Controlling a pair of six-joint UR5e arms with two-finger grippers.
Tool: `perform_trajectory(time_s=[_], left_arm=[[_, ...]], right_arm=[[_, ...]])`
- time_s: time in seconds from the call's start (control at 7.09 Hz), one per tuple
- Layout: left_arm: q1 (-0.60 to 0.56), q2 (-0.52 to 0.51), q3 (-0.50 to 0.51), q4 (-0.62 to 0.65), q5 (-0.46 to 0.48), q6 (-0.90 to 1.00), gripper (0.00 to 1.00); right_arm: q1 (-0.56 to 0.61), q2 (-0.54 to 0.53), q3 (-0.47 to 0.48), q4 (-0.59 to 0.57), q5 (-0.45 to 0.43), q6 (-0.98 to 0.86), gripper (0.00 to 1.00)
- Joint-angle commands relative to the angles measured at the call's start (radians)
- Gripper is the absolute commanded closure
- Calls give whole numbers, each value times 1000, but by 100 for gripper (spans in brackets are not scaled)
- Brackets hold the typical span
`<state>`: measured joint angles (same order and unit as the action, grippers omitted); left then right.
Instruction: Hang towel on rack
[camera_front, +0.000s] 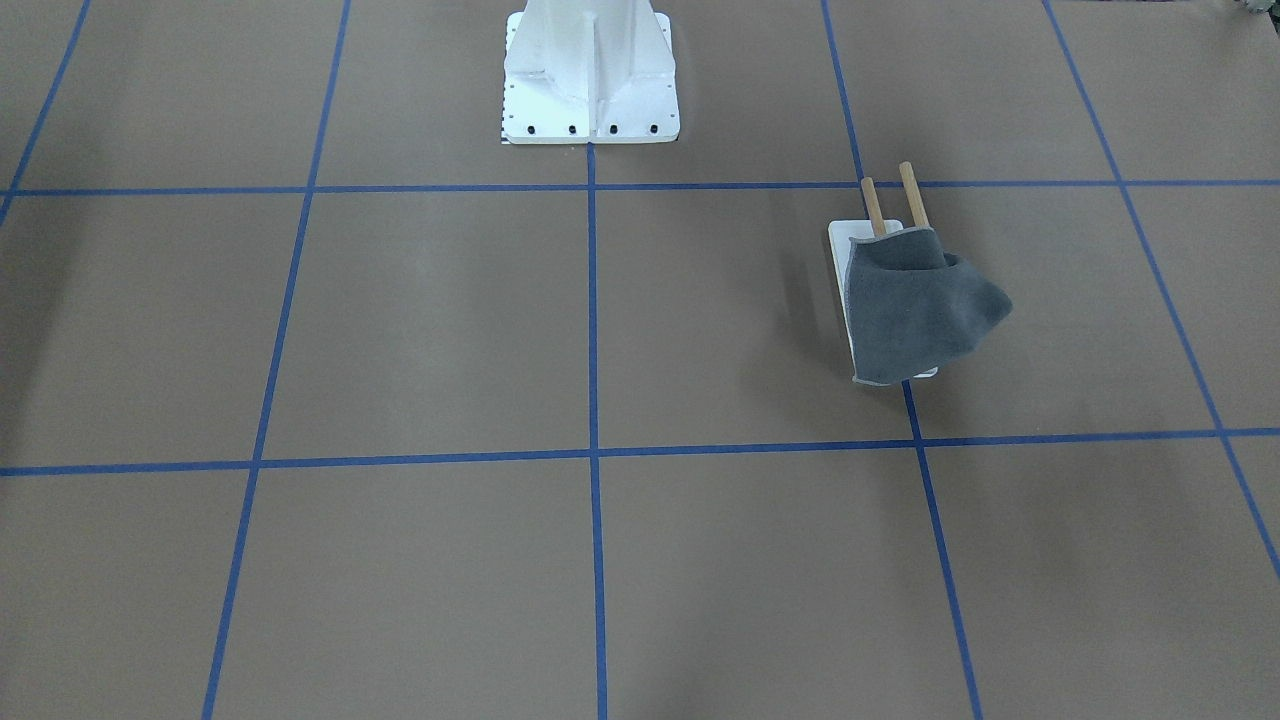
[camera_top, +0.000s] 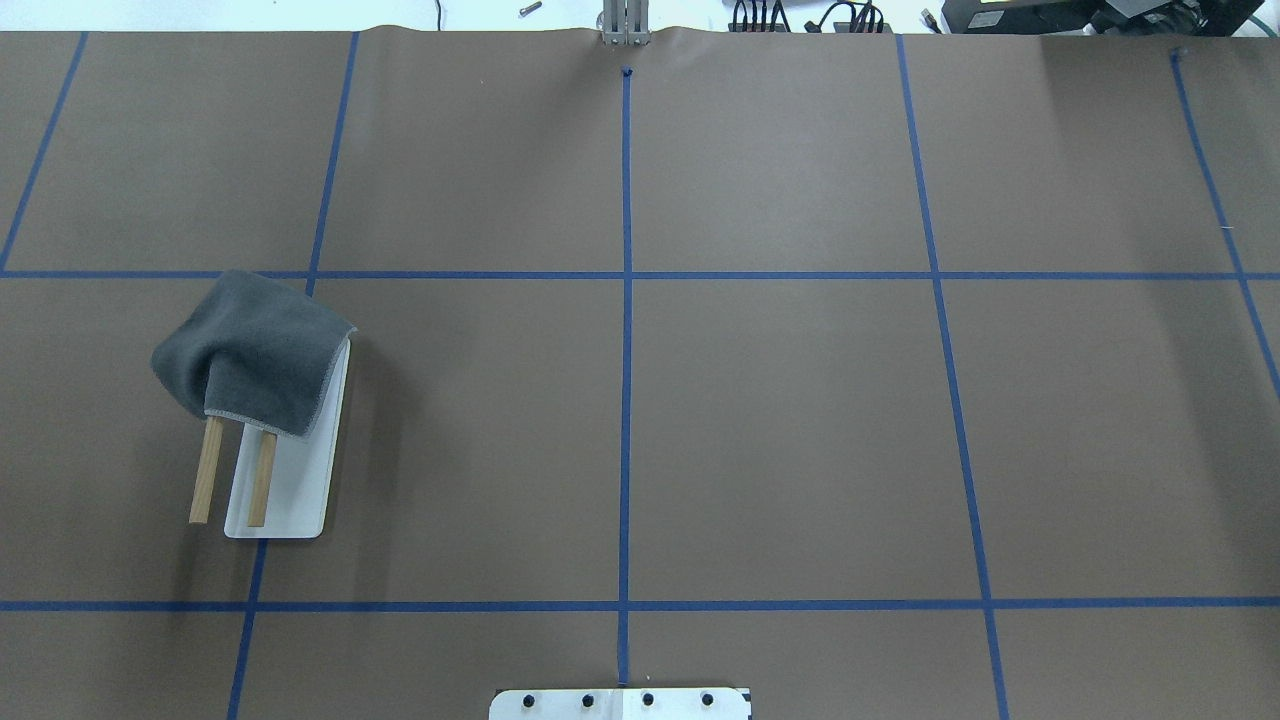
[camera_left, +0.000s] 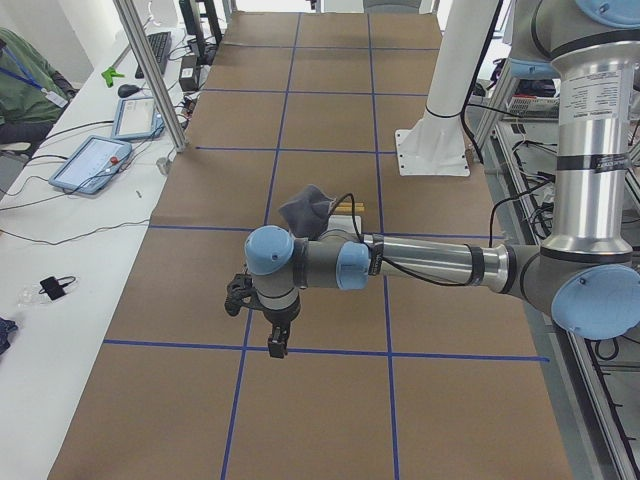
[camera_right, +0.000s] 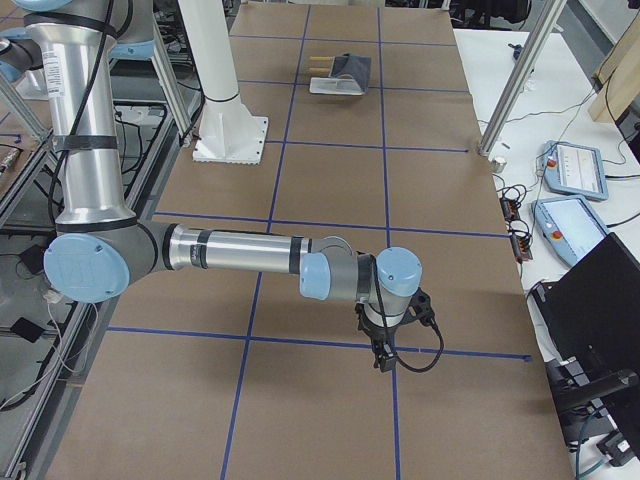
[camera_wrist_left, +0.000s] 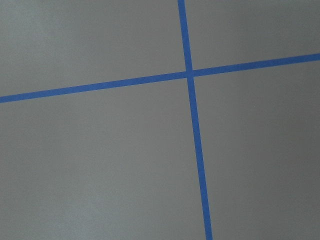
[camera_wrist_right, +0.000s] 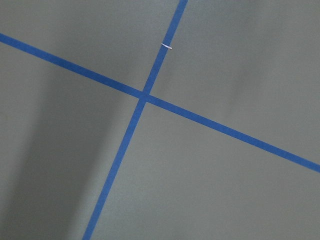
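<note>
We found the small dark grey square cloth towel (camera_top: 255, 350) draped over the little rack (camera_top: 290, 495), a flat white rectangular base carrying two parallel brown wooden dowels (camera_top: 207, 470). The rack stood on the robot's left half of the brown paper-covered table (camera_top: 780, 440), with its base lying over one of the blue tape lines (camera_top: 626, 400) that marked the surface into squares. The towel covered the far part of both dowels, the part away from the robot, and its lighter stitched edge ran across them. Their bare ends pointed back toward the large white bolted pedestal (camera_front: 590, 80). On the outer side the cloth bulged out past the dowels in a loose fold, and on the inner side it hung down over the base's long edge. We could not tell whether any corner reached the table. Neither arm touched the towel or the rack. The left arm (camera_left: 420, 262) stretched low and level across the table's near end in the left side view, its wrist turned downward above a tape line, with the rack behind it further along. The right arm (camera_right: 240, 250) was stretched out the same way at the opposite end, well apart from the rack. Each wrist camera showed only a crossing of blue tape on brown paper. We could not tell whether the left jaws or the right jaws were released or clenched, since they appeared only small in the side views.
</note>
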<state>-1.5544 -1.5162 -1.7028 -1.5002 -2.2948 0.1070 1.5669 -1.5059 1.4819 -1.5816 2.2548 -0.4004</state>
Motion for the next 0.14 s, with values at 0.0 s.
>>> perform_trajectory(time_s=[0.0], left_arm=[[0,1,0,0,0,-1,0]], right_arm=[[-2,0,1,0,0,0,0]])
